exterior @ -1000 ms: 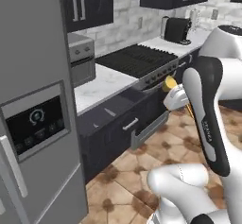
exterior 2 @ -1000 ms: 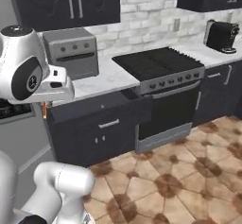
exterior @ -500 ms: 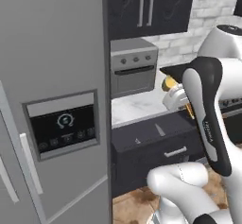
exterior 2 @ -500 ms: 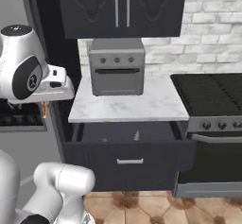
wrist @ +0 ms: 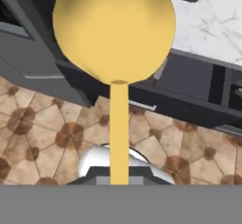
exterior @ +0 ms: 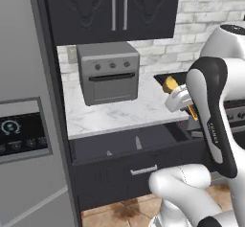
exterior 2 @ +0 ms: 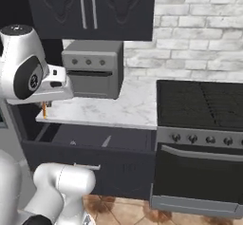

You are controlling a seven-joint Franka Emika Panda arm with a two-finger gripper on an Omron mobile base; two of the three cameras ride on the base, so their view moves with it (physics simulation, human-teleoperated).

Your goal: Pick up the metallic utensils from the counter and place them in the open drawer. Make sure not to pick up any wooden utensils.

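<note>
A: What is the gripper [wrist: 119,183] clamped on?
B: A yellow round-headed spoon-like utensil [wrist: 115,34], its slim handle pinched between the fingertips and its broad head pointing away from the hand.
A: And the wide dark charcoal drawer with the silver bar handle [exterior: 139,147]?
B: Pulled open beneath the white grey-veined marble worktop [exterior: 115,113], with two pale slim items [exterior 2: 105,141] lying inside.
A: What stands on the worktop?
B: A grey toaster oven [exterior 2: 92,70], against the brick wall.

- The arm [exterior: 213,120] stands folded high, its elbow bent sharply.
- The gripper [exterior: 178,98] sits at the arm's left, raised above the floor.
- Its jaws are closed tight on a yellow spoon [wrist: 116,38].
</note>
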